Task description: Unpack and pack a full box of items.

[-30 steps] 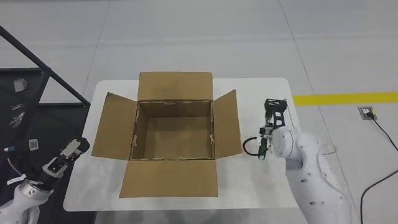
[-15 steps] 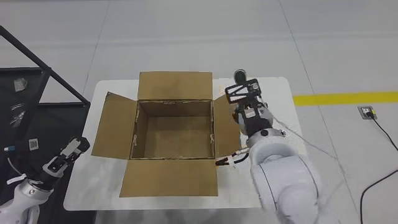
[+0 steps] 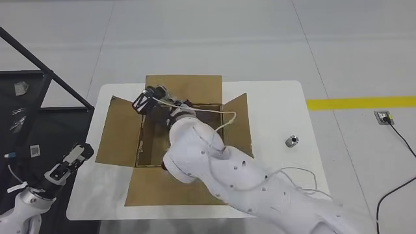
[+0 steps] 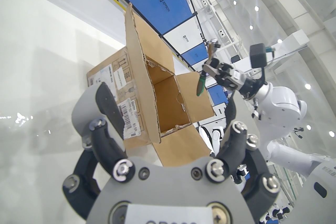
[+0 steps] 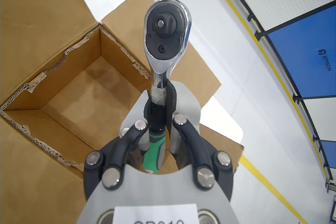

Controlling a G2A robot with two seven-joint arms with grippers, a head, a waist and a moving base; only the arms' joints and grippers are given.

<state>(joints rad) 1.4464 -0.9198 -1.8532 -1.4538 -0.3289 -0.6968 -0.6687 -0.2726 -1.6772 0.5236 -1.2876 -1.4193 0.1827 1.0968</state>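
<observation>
Above the open cardboard box (image 3: pixel 182 90), right claw (image 5: pixel 160 96) pinching a ratchet wrench (image 5: pixel 166 33), left claw (image 3: pixel 78 154) spread beside the counter (image 3: pixel 279 104).

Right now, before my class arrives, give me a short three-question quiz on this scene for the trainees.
1. True or false: the left gripper is open and empty.
2. The right gripper holds: A a ratchet wrench, B a tape roll, C a cup.
3. Fill in: the small metal socket lies on the ____, outside the cardboard box.
Key: 1 true; 2 A; 3 table.
</observation>
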